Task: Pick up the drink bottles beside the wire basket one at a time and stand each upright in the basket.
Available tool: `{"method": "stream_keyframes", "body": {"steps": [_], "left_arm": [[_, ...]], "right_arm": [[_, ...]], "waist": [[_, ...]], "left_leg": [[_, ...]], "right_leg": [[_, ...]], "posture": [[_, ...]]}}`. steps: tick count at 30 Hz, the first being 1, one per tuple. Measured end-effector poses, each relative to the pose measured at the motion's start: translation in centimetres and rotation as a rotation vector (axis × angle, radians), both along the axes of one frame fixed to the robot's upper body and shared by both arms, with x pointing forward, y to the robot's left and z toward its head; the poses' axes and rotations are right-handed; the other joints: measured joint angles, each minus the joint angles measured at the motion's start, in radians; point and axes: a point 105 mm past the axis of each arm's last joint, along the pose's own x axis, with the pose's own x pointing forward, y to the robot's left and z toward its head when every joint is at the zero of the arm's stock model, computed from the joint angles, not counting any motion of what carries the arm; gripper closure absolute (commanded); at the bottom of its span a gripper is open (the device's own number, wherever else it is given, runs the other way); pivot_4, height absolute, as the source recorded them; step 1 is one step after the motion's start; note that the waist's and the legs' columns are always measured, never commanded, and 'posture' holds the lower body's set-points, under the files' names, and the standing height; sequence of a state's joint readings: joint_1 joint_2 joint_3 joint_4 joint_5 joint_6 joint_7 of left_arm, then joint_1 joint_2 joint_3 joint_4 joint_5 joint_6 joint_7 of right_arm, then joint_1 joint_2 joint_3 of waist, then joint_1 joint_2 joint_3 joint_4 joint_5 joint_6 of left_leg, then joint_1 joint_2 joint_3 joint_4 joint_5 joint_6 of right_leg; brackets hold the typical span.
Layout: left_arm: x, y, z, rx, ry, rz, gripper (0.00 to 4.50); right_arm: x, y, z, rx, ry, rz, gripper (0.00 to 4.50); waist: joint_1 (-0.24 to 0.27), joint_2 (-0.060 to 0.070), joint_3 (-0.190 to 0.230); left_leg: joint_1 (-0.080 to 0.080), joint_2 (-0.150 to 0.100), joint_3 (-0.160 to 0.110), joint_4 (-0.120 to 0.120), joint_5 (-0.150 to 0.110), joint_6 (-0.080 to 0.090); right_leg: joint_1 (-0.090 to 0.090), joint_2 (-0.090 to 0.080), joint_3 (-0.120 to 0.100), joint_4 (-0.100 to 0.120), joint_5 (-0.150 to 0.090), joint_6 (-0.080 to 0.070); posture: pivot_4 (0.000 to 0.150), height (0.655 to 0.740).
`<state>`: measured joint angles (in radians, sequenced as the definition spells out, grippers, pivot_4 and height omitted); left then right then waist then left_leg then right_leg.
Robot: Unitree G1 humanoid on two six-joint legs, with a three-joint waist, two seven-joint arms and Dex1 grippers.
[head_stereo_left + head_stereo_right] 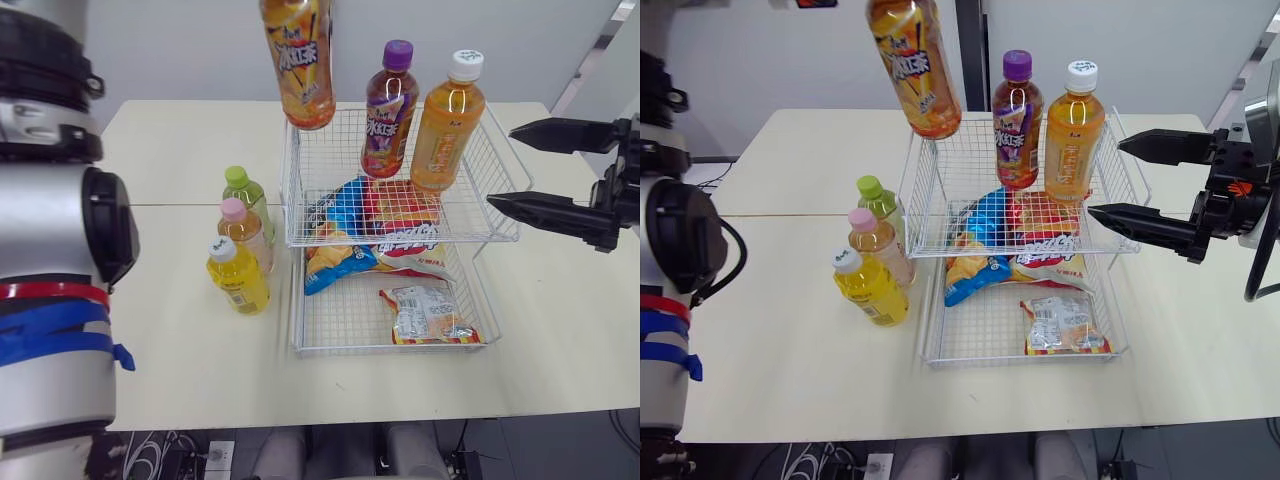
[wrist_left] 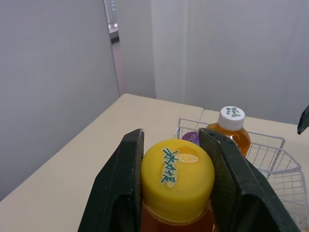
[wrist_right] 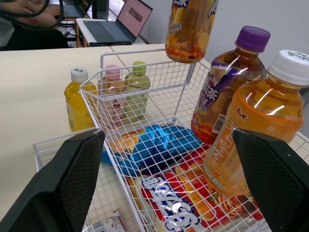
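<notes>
Yellow cap (image 2: pixel 177 183): pinched at the neck between the two black fingers of the left gripper (image 2: pixel 171 140).
Held bottle (image 1: pixel 300 60): orange tea drink, hanging cap-up and slightly tilted over the back-left corner of the upper tier, base apart from the mesh.
Wire basket (image 1: pixel 400 241): two tiers on the table (image 1: pixel 180 150); upper tier already holding a purple-capped tea bottle (image 1: pixel 390 110) and a white-capped orange bottle (image 1: pixel 447 125), both upright; snack packets (image 1: pixel 425 312) lower down.
Right gripper (image 1: pixel 502 166): fingers spread wide, empty, just beside the basket's right side.
Waiting bottles: green-capped bottle (image 1: pixel 247 200), pink-capped bottle (image 1: pixel 243 230) and yellow juice bottle (image 1: pixel 237 277), upright in a cluster just left of the basket.
Step in hand: judged as placing the third bottle; three more to fetch.
Next move: calls for a shift inward clear of the rim, levelling the tilt, a straight lowering onto bare mesh left of the purple-capped one, then release.
</notes>
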<state>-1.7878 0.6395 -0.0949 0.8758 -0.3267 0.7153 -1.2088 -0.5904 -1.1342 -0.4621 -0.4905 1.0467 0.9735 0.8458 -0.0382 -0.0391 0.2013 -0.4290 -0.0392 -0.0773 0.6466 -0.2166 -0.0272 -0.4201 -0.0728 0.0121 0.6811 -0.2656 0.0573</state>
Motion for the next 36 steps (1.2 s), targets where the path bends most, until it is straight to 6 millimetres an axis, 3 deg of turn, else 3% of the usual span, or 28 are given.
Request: {"method": "stream_keyframes", "body": {"steps": [12, 20, 30, 36], "left_arm": [[3.4, -0.9, -5.9, 0.015, 0.128, 0.023, 3.13], [3.0, -2.3, -6.1, 0.031, 0.096, -0.012, 3.13], [2.6, -2.1, -6.1, 0.046, 0.09, -0.039, 0.04], [2.3, -0.5, -5.4, 0.05, 0.074, -0.018, 0.04]], "right_arm": [[0.6, -1.0, -0.1, -0.027, -0.01, -0.084, 0.0], [0.8, -1.4, -0.2, -0.021, -0.003, -0.095, 0.0], [0.9, -1.6, 0.1, -0.01, -0.019, -0.096, 0.0], [1.1, -1.7, 0.2, -0.011, -0.039, -0.105, 0.0]], "waist": [[0.003, 0.0, 0.0], [0.008, 0.0, 0.0], [0.006, 0.0, 0.0], [0.006, 0.0, 0.0]], "left_leg": [[-0.001, 0.0, 0.0, 0.0, 0.0, 0.0], [-0.002, 0.0, 0.0, 0.001, 0.0, 0.0], [-0.002, 0.0, 0.001, 0.001, 0.0, 0.0], [-0.002, 0.0, 0.001, 0.001, 0.0, 0.0]], "right_leg": [[-0.001, 0.0, 0.0, 0.0, 0.0, 0.0], [-0.001, 0.0, -0.001, 0.0, 0.0, 0.0], [-0.001, 0.0, -0.001, 0.0, 0.0, 0.0], [-0.001, 0.0, -0.001, 0.0, 0.0, 0.0]], "posture": [[0.15, 0.74], [0.15, 0.74], [0.15, 0.74], [0.15, 0.74]]}}
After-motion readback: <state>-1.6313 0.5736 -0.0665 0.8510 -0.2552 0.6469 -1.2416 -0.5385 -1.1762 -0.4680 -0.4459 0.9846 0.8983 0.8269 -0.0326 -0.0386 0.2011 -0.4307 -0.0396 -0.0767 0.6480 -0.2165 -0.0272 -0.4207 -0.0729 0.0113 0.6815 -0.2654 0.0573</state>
